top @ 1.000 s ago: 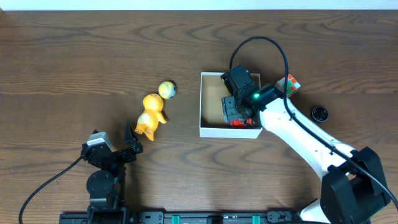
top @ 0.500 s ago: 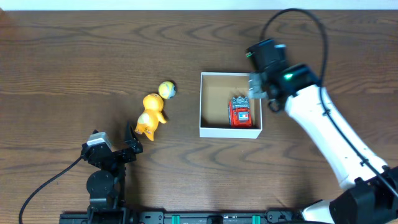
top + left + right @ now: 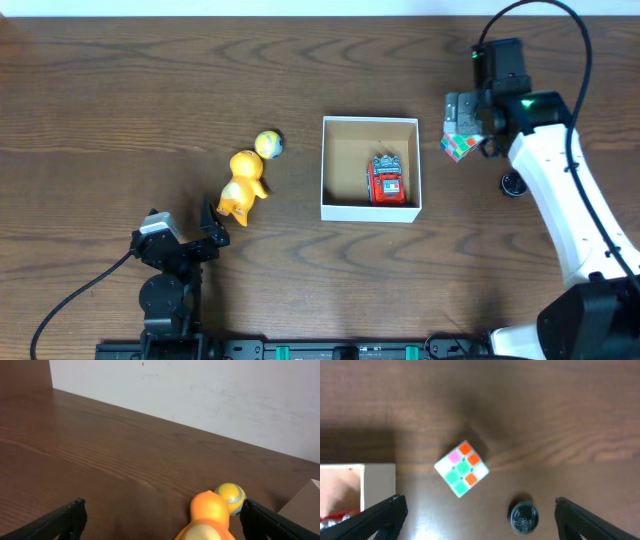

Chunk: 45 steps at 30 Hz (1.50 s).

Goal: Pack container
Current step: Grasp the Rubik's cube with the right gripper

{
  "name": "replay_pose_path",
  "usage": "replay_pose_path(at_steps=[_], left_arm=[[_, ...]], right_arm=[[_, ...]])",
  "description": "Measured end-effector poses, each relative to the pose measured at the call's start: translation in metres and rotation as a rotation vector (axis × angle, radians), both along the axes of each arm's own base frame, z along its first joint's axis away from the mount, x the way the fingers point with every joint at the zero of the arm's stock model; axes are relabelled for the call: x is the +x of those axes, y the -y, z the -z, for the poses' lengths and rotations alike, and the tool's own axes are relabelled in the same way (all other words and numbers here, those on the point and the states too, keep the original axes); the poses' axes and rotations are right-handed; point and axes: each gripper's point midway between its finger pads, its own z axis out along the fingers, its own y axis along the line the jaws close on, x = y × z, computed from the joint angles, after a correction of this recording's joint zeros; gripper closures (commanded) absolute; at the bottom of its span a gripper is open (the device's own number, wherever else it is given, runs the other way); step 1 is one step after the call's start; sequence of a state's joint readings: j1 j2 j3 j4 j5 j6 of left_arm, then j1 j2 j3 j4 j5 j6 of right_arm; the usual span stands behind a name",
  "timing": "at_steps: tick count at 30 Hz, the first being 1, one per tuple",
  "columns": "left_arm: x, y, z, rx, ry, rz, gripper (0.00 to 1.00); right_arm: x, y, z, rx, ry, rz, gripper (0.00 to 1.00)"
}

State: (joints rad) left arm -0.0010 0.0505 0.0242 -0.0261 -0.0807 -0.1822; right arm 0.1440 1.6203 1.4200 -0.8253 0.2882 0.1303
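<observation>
The container [image 3: 330, 165], a white-walled box with a brown floor, sits mid-table with a red toy truck [image 3: 387, 180] lying inside it. My right gripper [image 3: 468, 122] hovers open just right of the box, above a colourful puzzle cube [image 3: 456, 147]. In the right wrist view the cube [image 3: 462, 468] lies ahead of the open right gripper [image 3: 480, 520], with nothing between the fingers. My left gripper [image 3: 212, 228] rests open near the front left. An orange toy figure [image 3: 207, 519] lies beyond the left gripper [image 3: 162, 520], with a yellow ball [image 3: 231, 497] behind it.
A small black round cap [image 3: 514, 183] lies right of the cube, and the cap [image 3: 524, 516] is near the right finger in the right wrist view. The orange figure [image 3: 242, 185] and ball [image 3: 268, 144] lie left of the box. A white wall [image 3: 200, 390] backs the table.
My right gripper has let go of the red truck inside the container, risen out, swung right over the puzzle cube and opened wide. The left arm has not moved.
</observation>
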Motion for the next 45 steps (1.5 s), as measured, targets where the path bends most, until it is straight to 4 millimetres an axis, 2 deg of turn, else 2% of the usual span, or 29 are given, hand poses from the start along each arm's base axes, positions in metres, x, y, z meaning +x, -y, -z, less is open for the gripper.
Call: replay_pose_path(at_steps=[4,13,18,24,31,38,40,45], left_arm=[[0.000,0.000,0.000,0.000,0.000,0.000,0.02],[0.000,0.000,0.000,0.000,0.000,0.000,0.02],[0.000,0.000,0.000,0.000,0.000,0.000,0.02],[0.000,0.000,0.000,0.000,0.000,0.000,0.02],[0.000,0.000,0.000,0.000,0.000,0.000,0.02],[0.000,0.000,0.000,0.000,0.000,0.000,0.02],[0.000,0.000,0.000,0.000,0.000,0.000,0.02],[0.000,0.000,0.000,0.000,0.000,0.000,0.02]], right_arm=[[0.005,0.013,0.007,0.003,-0.002,-0.047,0.01],[-0.001,0.028,0.053,-0.028,-0.067,-0.314,0.01],[-0.001,0.024,0.068,-0.126,-0.074,-0.522,0.01],[0.007,0.016,0.072,-0.206,-0.030,-0.688,0.01],[0.010,0.016,0.081,-0.222,-0.021,-0.728,0.01],[0.013,0.014,0.131,-0.129,-0.100,-0.678,0.01],[0.013,0.014,0.139,-0.103,-0.104,-0.643,0.01],[0.019,0.014,0.138,-0.060,-0.075,-0.570,0.01]])
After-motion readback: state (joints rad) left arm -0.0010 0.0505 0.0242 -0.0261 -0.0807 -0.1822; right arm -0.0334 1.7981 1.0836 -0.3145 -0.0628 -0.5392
